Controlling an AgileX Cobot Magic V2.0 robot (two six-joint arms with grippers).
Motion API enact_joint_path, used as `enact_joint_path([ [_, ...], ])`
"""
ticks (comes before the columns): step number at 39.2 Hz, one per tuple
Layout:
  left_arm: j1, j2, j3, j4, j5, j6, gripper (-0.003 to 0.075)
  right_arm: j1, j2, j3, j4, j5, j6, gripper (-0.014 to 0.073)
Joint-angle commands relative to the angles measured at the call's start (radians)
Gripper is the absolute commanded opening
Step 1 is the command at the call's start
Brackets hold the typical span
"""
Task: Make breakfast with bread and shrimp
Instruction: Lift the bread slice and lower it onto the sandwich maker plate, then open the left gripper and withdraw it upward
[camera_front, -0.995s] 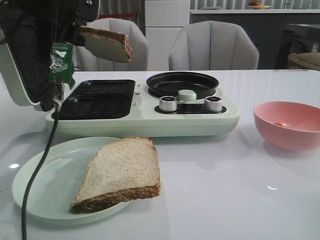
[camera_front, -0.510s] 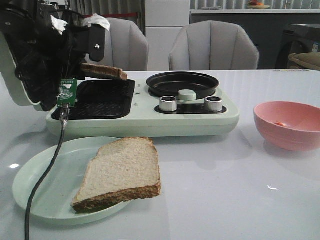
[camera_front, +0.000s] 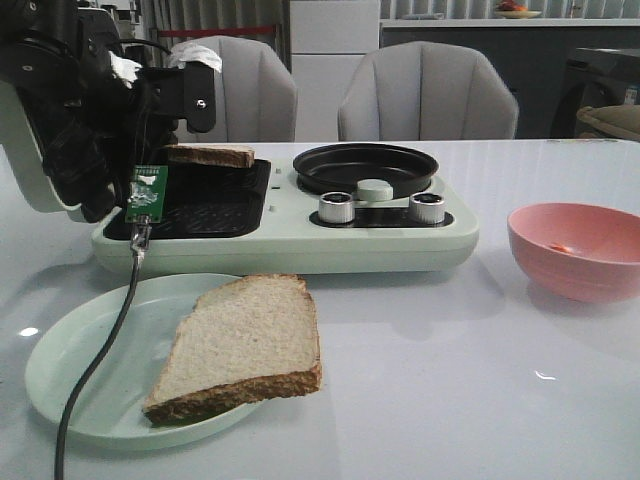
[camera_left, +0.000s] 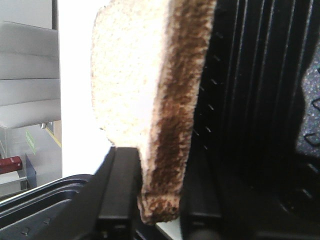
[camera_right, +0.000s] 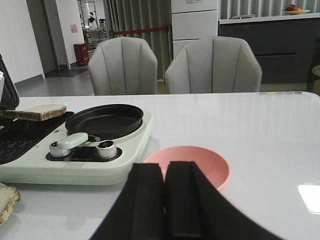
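My left gripper (camera_front: 163, 140) is opening to let go of one bread slice (camera_front: 212, 155), which lies flat on the back of the black ribbed grill plate (camera_front: 205, 200). In the left wrist view the fingers (camera_left: 120, 195) are letting go of the slice (camera_left: 150, 85) at its brown crust. The second slice (camera_front: 245, 340) lies on a pale green plate (camera_front: 60, 350) in front. A small orange shrimp piece (camera_front: 562, 248) lies in the pink bowl (camera_front: 575, 250). My right gripper (camera_right: 164, 200) is shut and empty, held up well away from the bowl (camera_right: 200, 160).
The pale green breakfast maker (camera_front: 300, 240) has its lid (camera_front: 20, 150) open at the left, a round black pan (camera_front: 365, 165) and two knobs (camera_front: 337, 207). A cable (camera_front: 95, 360) hangs from my left wrist over the plate. Two grey chairs stand behind the table.
My left gripper came down with the bread slice from high above the maker to just over the grill plate, and the slice now lies flat.
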Motion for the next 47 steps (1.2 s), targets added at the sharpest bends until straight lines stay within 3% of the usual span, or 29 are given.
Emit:
enact_joint_path([
  [1, -0.01, -0.055, -0.008, -0.014, -0.021, -0.019, 0.0402, 0.001, -0.009, -0.004, -0.005, -0.083, -0.008, 0.0138],
  [4, -0.01, -0.057, 0.008, -0.034, -0.023, -0.019, 0.0507, 0.001, -0.009, -0.004, -0.005, -0.083, -0.008, 0.0138],
  [8, -0.01, -0.068, 0.033, -0.06, -0.023, -0.019, 0.0576, 0.001, -0.009, -0.004, -0.005, -0.083, -0.008, 0.0138],
  [18, -0.03, -0.183, 0.092, -0.141, -0.013, -0.019, 0.0573, 0.001, -0.009, -0.004, -0.005, -0.083, -0.008, 0.0138],
  [27, -0.061, -0.349, 0.133, -0.304, 0.025, -0.019, 0.0572, 0.001, -0.009, -0.004, -0.005, -0.083, -0.008, 0.0138],
  [38, -0.087, -0.616, 0.137, -0.693, 0.082, -0.019, 0.0572, 0.001, -0.009, -0.004, -0.005, -0.083, -0.008, 0.0138],
  [47, -0.066, -0.854, 0.137, -0.996, 0.246, -0.019, 0.0572, 0.001, -0.009, -0.004, -0.005, -0.083, -0.008, 0.0138],
])
